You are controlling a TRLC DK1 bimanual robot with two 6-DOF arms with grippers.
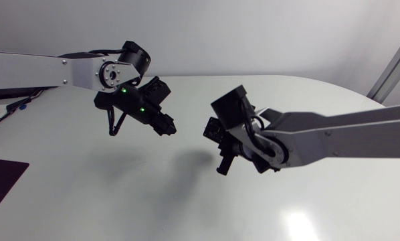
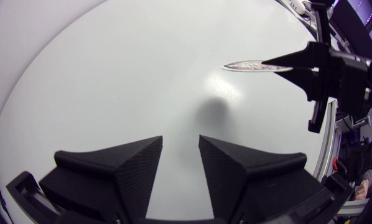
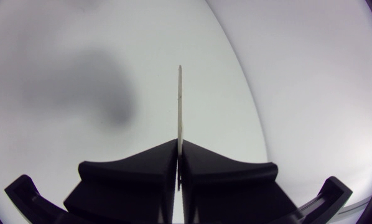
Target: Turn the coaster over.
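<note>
Black right tool (image 3: 178, 146) pinches coaster (image 3: 180, 106) edge-on (above table (image 3: 279, 81)).

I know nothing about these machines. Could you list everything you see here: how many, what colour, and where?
coaster: one, thin, pale-edged, held in the air above the table.
table: one, white, under both arms.
dark flat patch: one, at the table's left edge; cannot tell what it is.
left arm: one, silver-grey with black joints, coming in from the left.
right arm: one, silver-grey, coming in from the right.
left hand: one, black, open and empty, above the table.
right hand: one, black, shut on the coaster's edge.
</note>
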